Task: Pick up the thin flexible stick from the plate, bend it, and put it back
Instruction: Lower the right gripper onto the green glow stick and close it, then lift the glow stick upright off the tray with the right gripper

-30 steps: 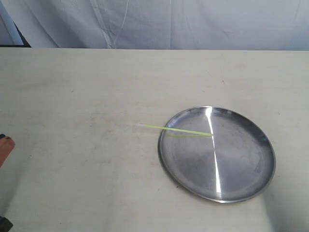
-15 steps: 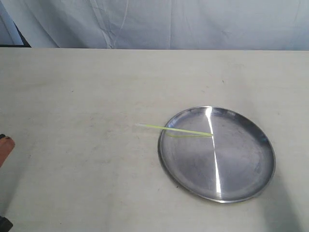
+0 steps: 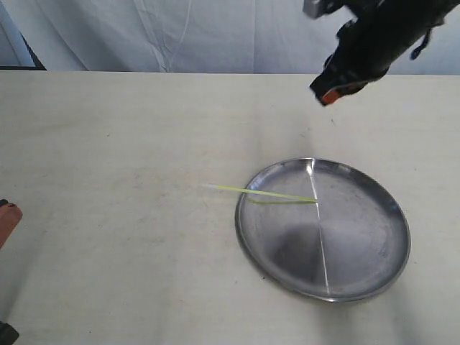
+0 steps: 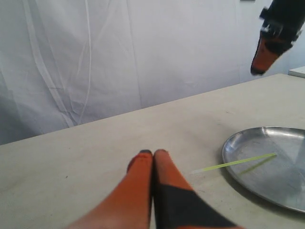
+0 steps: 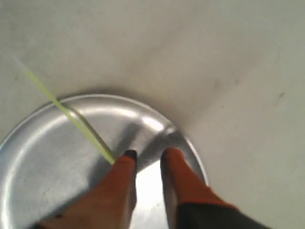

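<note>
The thin flexible stick (image 3: 262, 193) is yellow-green and lies straight. One end rests near the middle of the plate (image 3: 359, 237), and the pale tip juts over the rim onto the table. My right gripper (image 3: 329, 95) hangs high above the plate's far edge. In the right wrist view its orange fingers (image 5: 150, 155) stand slightly apart with nothing between them, over the plate (image 5: 43, 157) and beside the stick's end (image 5: 71, 117). My left gripper (image 4: 153, 153) is shut and empty, raised at the table's left, pointing toward the stick (image 4: 236, 163) and plate (image 4: 276, 176).
The pale table top (image 3: 129, 144) spreads wide to the left of the plate. A white cloth backdrop (image 3: 215, 36) hangs behind the far edge. The right arm throws a dark shadow on the plate's middle (image 3: 295, 248).
My right arm has come into the exterior view at the top right, above the plate, and its shadow now falls on the plate. Stick, plate and left gripper have not moved.
</note>
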Robot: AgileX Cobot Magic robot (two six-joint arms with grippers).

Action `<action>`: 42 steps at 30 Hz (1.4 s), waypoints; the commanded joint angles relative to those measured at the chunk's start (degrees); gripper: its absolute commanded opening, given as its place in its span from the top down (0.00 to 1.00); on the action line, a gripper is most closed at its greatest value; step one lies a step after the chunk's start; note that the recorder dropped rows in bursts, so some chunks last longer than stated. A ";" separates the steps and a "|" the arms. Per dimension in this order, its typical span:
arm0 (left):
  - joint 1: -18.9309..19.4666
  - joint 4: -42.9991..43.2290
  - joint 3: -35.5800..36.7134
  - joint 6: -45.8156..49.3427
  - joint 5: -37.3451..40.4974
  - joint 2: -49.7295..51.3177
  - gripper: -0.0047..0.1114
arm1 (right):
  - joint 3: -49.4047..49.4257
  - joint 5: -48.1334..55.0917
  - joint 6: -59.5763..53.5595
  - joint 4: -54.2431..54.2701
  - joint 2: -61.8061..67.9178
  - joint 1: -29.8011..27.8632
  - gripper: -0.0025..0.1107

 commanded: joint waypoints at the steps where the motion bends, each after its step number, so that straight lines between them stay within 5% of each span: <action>1: 0.01 -0.46 -0.21 -0.07 -0.24 -0.24 0.96 | -2.11 3.59 0.75 -3.24 7.79 4.50 0.55; 4: 0.01 -0.46 -0.21 -0.07 -0.35 -0.24 0.96 | -2.11 4.00 0.75 -4.80 10.77 7.37 0.47; 9: 0.01 -0.46 -0.21 -0.07 -0.35 -0.24 0.96 | -1.99 2.96 1.04 -8.48 13.55 12.84 0.48; 22: 0.01 -0.46 -0.21 -0.07 -0.35 -0.24 0.96 | 9.39 -11.44 4.54 -12.37 15.47 13.65 0.49; 26: 0.01 -0.46 -0.21 -0.07 -0.35 -0.24 0.96 | 9.39 -11.28 4.85 -12.35 16.80 13.65 0.67; 30: 0.01 -0.46 -0.21 -0.07 -0.35 -0.24 0.96 | 9.39 -8.40 4.85 -12.35 17.84 13.65 0.97; 42: 0.01 -0.46 -0.21 -0.07 -0.35 -0.24 0.96 | 9.39 -3.97 6.08 -7.03 9.92 13.65 0.99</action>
